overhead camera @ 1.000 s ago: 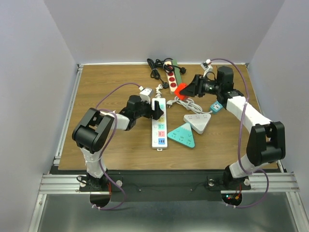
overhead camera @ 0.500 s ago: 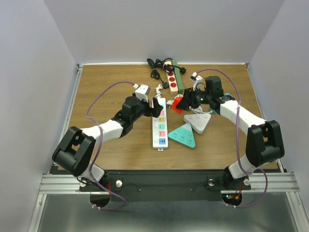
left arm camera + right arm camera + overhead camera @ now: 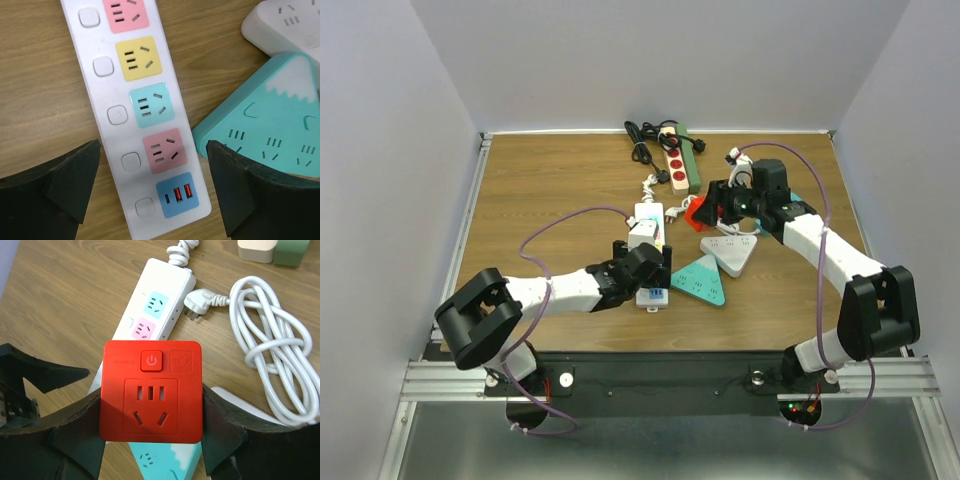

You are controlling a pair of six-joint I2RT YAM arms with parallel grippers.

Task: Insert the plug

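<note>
the left arm lies low and stretched across the wooden surface (image 3: 540, 190), forearm running to the right, wrist over the near end of the white power strip (image 3: 648, 215). the left tool (image 3: 645, 265) is spread wide and grips nothing: in its wrist view one finger (image 3: 60, 185) sits to the left of the strip (image 3: 130, 100) and the other over the edge of the teal triangular strip (image 3: 270, 125). the right arm reaches forward and bends inward, its tool (image 3: 705, 210) pointing left and down. that tool is closed against the two sides of the red plug adapter (image 3: 694, 212), which is held just right of the power strip's far end, near the white triangular strip (image 3: 730, 252). in the right wrist view the adapter (image 3: 152, 390) turns its socket face to the camera, power button at the upper edge; its prongs are hidden. the power strip's long axis runs near to far, its usb end nearest the arm bases. a coiled white cable (image 3: 270, 350) and its plug (image 3: 197, 302) lie just right of the strip's far end.
</note>
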